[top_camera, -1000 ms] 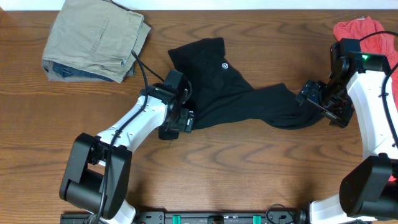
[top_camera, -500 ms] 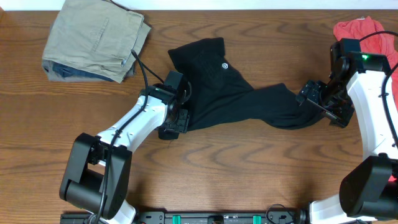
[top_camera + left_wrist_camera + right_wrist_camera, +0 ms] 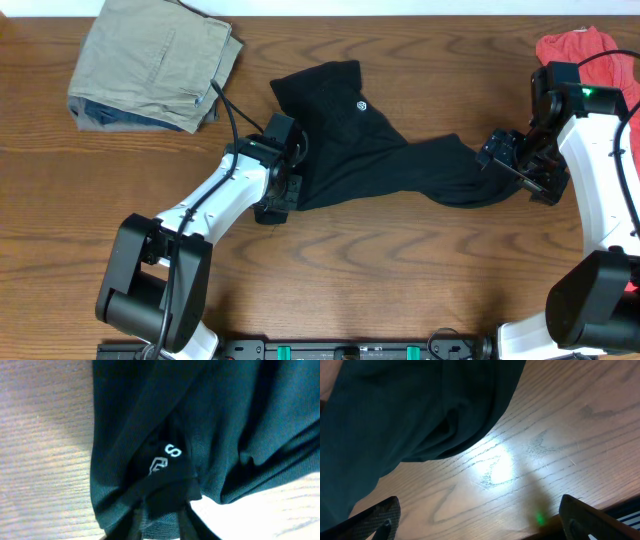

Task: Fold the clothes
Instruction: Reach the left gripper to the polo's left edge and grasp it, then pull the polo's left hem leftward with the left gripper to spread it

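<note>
The clothes in play are a black shirt (image 3: 380, 160) lying crumpled across the middle of the table, with a small white logo (image 3: 362, 105) facing up. My left gripper (image 3: 283, 195) is at the shirt's lower-left edge. In the left wrist view its two fingers (image 3: 134, 527) stand close together with a fold of the black fabric (image 3: 150, 420) pinched between them, just below a black label with white print (image 3: 167, 457). My right gripper (image 3: 515, 160) stands wide open beside the shirt's right end. Only bare wood lies between its fingertips (image 3: 380, 517), and the shirt (image 3: 410, 410) lies ahead of them.
Folded khaki trousers (image 3: 155, 65) lie on a blue garment at the back left. A red garment (image 3: 580, 45) is bunched at the back right, behind the right arm. A black cable (image 3: 228, 110) runs along the left arm.
My left gripper's jaws have drawn together on the shirt's lower-left edge. The right arm and the shirt have hardly moved.
</note>
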### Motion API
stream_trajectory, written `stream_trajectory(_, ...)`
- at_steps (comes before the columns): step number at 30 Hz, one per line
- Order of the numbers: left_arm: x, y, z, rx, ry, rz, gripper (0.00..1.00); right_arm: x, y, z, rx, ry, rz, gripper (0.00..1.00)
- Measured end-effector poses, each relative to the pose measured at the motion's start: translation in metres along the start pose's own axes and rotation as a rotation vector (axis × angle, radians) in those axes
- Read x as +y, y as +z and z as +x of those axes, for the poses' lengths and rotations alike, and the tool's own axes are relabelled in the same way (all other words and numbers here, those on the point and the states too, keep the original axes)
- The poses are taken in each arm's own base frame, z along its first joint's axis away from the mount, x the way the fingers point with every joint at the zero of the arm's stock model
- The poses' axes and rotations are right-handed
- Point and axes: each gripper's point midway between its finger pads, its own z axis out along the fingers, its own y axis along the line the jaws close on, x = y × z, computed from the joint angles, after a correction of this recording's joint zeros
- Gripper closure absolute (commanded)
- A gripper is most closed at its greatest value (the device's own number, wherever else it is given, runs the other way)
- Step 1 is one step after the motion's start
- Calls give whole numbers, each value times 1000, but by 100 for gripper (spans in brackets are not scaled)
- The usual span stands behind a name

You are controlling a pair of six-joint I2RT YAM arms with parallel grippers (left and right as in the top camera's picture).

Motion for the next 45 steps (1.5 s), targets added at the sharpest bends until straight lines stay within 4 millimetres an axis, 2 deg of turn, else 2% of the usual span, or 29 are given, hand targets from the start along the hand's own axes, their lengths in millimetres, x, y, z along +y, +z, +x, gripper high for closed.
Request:
stream_trajectory(6, 0, -1, 1, 2, 1, -1, 94, 0, 0, 0, 0, 0, 0, 1)
stream_trajectory(9, 0, -9, -3, -25, 1, 5, 94, 0, 0, 0, 0, 0, 0, 1)
stream_trajectory(11, -1, -19, -6, -59, 1, 12, 94, 0, 0, 0, 0, 0, 0, 1)
stream_trajectory(16, 0, -62, -15, -184, -14, 23, 94, 0, 0, 0, 0, 0, 0, 1)
stream_trajectory(21, 17, -101, -8, -274, -68, -48, 94, 0, 0, 0, 0, 0, 0, 1)
stream_trajectory(27, 54, -136, 14, -336, -187, -214, 94, 0, 0, 0, 1, 0, 0, 1)
stream_trajectory(33, 109, -162, 40, -363, -402, -394, 94, 0, 0, 0, 0, 0, 0, 1)
stream_trajectory(38, 148, -167, 67, -309, -579, -488, 94, 0, 0, 0, 0, 0, 0, 1)
stream_trajectory(42, 163, -167, 84, -267, -682, -523, 94, 0, 0, 0, 0, 0, 0, 1)
stream_trajectory(43, 165, -167, 86, -263, -705, -521, 87, 0, 0, 0, 0, 0, 0, 1)
stream_trajectory(45, 165, -165, 87, -257, -722, -499, 60, 0, 0, 0, 0, 0, 0, 1)
